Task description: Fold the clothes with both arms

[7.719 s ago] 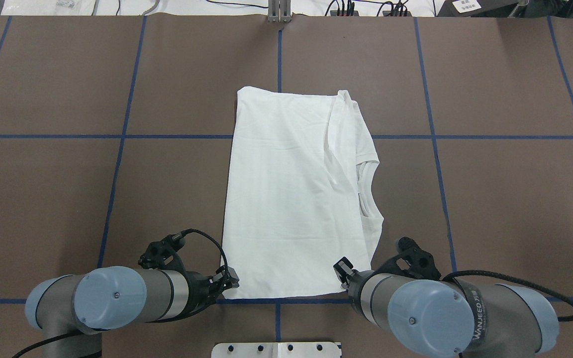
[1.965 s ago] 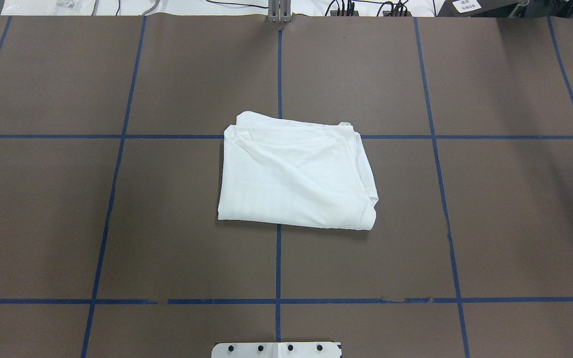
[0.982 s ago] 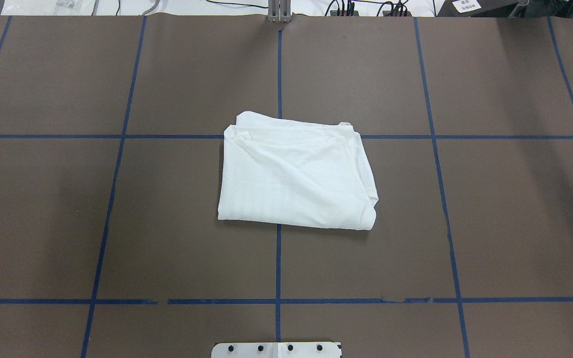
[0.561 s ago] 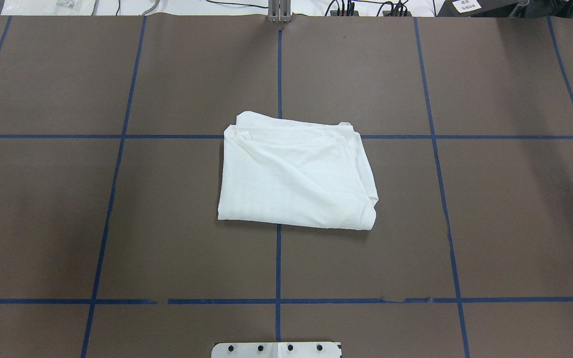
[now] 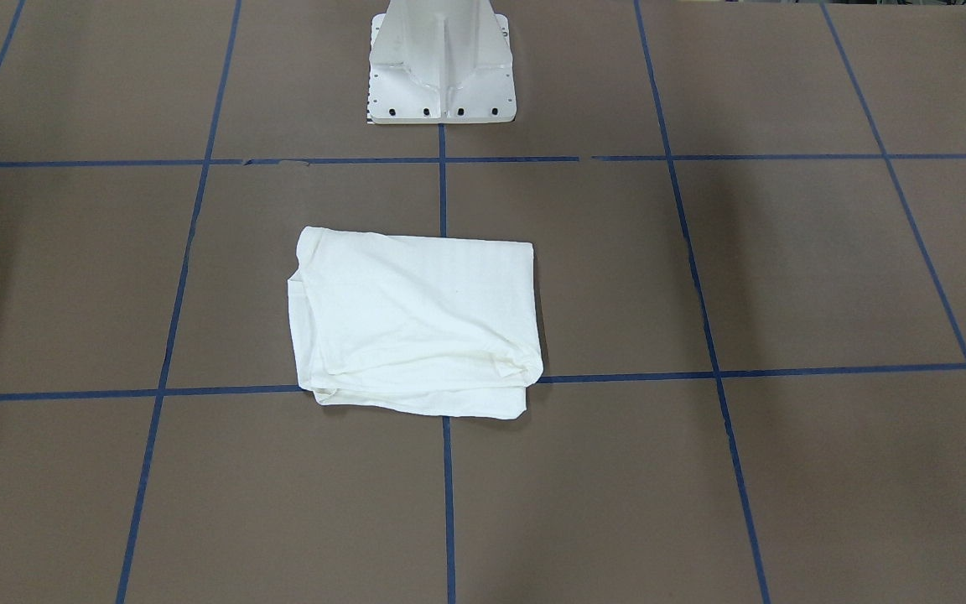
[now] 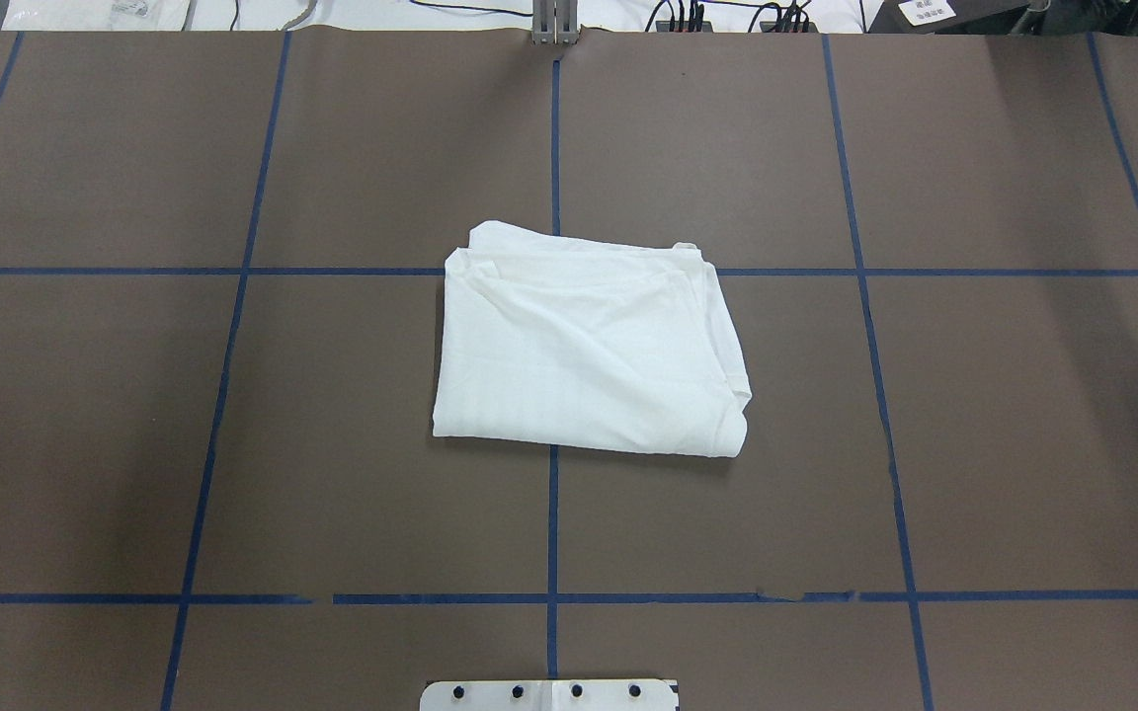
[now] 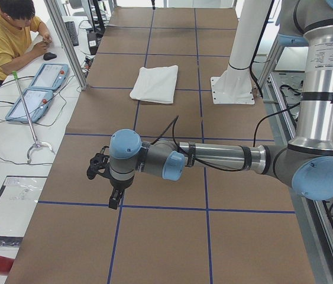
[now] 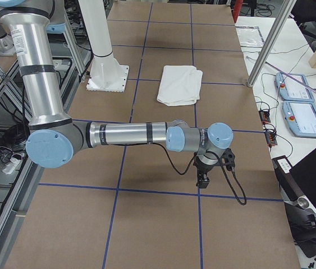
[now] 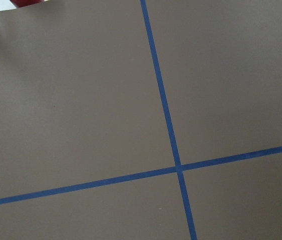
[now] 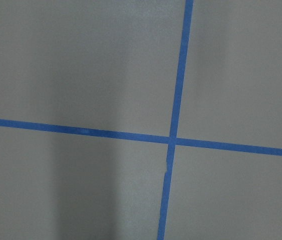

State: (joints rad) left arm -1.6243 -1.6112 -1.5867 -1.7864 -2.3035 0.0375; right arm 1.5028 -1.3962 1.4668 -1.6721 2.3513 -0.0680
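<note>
Shows the white short-sleeved cotton T-shirt (image 6: 589,346) folded into a thick, slightly skewed rectangle, its near edge a smooth fold, its layered edges stacked along the side away from the robot, soft creases across the top. Places it flat at the middle of the brown, blue-taped table (image 6: 332,464), covering a tape crossing, out in front of the white pedestal base (image 5: 443,67). Finds the black left gripper (image 7: 113,200) and black right gripper (image 8: 202,180) hanging over bare table toward opposite ends, well apart from the shirt and with no cloth in either; cannot tell how far the jaws are parted.

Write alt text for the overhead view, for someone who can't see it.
A white T-shirt, folded into a rough rectangle, lies mid-table on a brown surface gridded with blue tape. A white base plate shows at the bottom edge.
</note>
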